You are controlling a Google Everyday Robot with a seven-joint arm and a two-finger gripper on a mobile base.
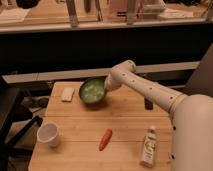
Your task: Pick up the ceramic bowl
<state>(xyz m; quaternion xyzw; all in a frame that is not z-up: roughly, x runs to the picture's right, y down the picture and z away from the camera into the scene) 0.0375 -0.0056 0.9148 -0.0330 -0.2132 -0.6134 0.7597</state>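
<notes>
Dark-green ceramic bowl (93,91): tilted toward the camera at the far side of the wooden table (75,150), its rim raised.
Gripper (107,88): at the bowl's right rim, apparently clamped on it.
Done: reach and grasp, judging by the tilt.
Left: lifting the bowl fully clear.

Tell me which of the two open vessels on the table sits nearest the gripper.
The ceramic bowl, dark green, right at the gripper; the white cup stands far off.

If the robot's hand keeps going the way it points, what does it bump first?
Most likely the ceramic bowl: the hand already sits at its right rim, pointing left. Depth is unclear.
</notes>
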